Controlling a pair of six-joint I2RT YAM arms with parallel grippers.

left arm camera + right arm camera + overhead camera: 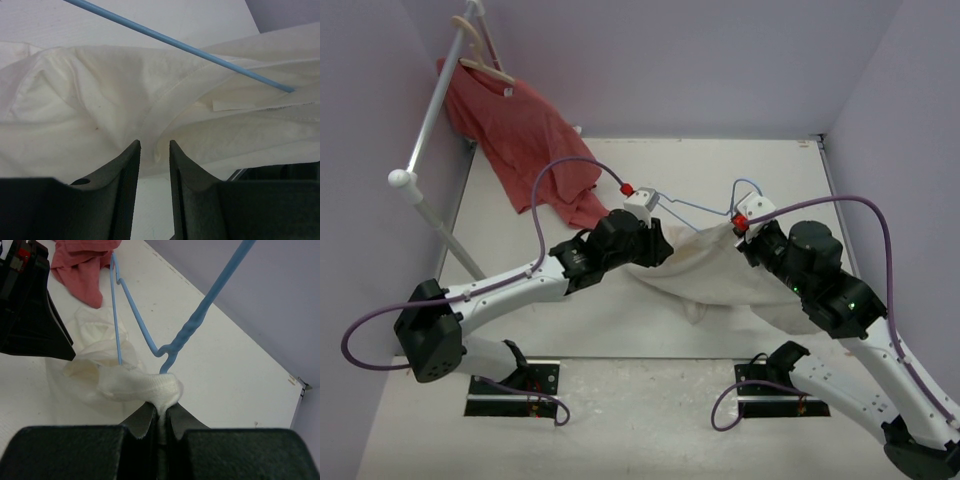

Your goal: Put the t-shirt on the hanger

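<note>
Your right gripper (160, 416) had its jaws clamped right down on a bunched white bit of the t-shirt (140, 382), and that pinch sat just under the twisted neck of the hanger (192, 322), with one blue arm of the wire running down into the cloth beside it. Your left gripper (154, 150) had its jaws only a narrow gap apart. A fold of the shirt lay right at the tips, but nothing was plainly caught between them, and I couldn't tell if the fingers (127, 170) even touched the fabric. From above, the hanger wire (695, 208) spanned between the two grippers, lifted off the table (620, 160), hook end up by your right one. The cream shirt (720, 275) hung draped below it from your right gripper. A red shirt (525, 135) hung on a wooden hanger (480, 45) off the rail (435, 110) at far left, well apart.
</note>
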